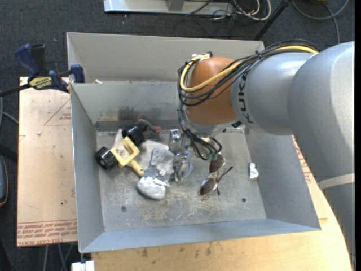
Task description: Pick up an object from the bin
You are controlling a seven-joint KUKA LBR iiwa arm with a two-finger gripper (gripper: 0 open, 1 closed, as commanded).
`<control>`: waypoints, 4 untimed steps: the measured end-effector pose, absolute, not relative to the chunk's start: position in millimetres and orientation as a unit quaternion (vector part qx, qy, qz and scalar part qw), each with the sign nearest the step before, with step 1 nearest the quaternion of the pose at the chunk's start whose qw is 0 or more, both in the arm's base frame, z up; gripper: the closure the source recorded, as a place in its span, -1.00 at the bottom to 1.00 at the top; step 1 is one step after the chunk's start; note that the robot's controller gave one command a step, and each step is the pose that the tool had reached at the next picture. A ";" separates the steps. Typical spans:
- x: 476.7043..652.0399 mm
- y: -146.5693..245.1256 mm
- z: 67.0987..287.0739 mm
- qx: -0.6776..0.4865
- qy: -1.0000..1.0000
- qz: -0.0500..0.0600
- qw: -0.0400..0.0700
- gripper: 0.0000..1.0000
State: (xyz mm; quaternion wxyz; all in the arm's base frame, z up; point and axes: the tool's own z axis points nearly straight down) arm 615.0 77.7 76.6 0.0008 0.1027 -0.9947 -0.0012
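- Black stubby cylinder [104,157] lies farthest left on the floor. A yellow handled tool [127,152] touches it, and another black piece [135,132] sits just behind; the three form a small heap well apart from the gripper.
- Next comes a crumpled pale wrapper [159,158], with a grey-white rounded lump [152,188] touching its near edge.
- At the bin's middle the gripper [180,167] hangs low under the arm's orange cover [208,92], just beside the wrapper's right edge. I cannot tell whether it touches the wrapper, or whether it stands wide or narrow.
- The wrapper is the likeliest pick. It lies to the gripper's left with no clear long axis, so a small shift leftward looks like all the move needs.
- Right of the gripper, dark sunglasses [212,179] lie near, slanting from upper right to lower left.
- A small white scrap [253,171] lies alone farther right.
- The grey metal bin [186,208] has a flat, scuffed floor, bare toward the front and right. The sloping walls stand well clear, so there is room to lift.
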 end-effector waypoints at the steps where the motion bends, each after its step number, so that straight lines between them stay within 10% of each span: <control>1: 615.0 77.7 76.6 0.103 -0.995 -0.001 0.001 1.00; 4: 613.6 76.5 85.5 0.103 -0.995 0.000 0.001 1.00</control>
